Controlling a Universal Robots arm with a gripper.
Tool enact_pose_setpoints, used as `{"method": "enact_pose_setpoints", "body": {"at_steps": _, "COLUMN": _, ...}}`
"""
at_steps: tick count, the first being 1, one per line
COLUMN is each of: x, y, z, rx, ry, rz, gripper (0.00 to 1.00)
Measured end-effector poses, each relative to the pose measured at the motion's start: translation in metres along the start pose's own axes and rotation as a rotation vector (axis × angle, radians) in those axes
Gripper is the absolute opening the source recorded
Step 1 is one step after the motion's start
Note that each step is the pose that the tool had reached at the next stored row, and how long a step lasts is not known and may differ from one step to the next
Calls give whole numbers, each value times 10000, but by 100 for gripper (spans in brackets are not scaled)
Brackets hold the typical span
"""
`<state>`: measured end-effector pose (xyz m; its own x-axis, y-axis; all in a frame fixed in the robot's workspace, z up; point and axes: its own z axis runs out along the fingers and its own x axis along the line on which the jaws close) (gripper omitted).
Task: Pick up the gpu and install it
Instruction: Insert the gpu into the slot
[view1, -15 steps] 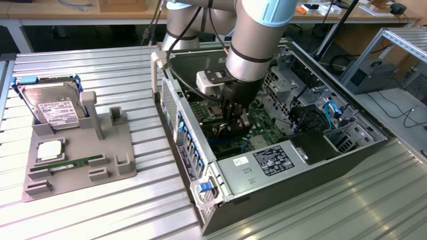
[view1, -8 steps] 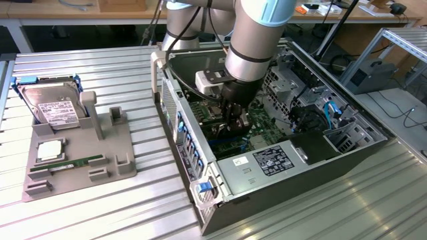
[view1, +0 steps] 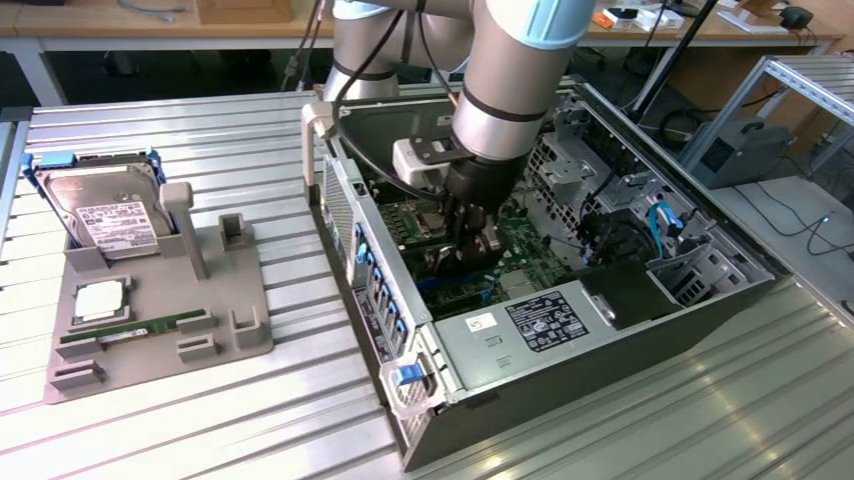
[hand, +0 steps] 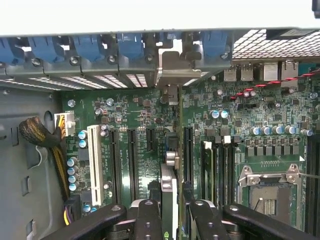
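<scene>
There is one open black computer case (view1: 561, 410) and one silver-grey robot arm (view1: 514, 70) with one black gripper (view1: 470, 245), which has two black fingers (hand: 149, 217). There is one thin dark expansion card with a silver bracket, the gpu (hand: 169, 187). The motherboard has one white plastic slot (hand: 94, 165) and one metal processor socket (hand: 270, 192). Several blue plastic clips (hand: 131, 46) line the case edge. The grey power supply box (view1: 587, 300) bears two labels. One grey moulded holder (view1: 234, 300) carries one silver hard drive with a white label (view1: 110, 218), one narrow green RAM stick (view1: 140, 325) and one square silver chip (view1: 100, 300).
</scene>
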<state>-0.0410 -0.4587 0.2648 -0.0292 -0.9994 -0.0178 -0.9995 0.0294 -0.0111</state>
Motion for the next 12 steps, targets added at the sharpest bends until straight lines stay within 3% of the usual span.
{"method": "enact_pose_setpoints", "body": {"at_steps": 12, "x": 87, "y": -17, "z": -28, "rx": 0, "ry": -19, "rz": -2, "gripper": 27}}
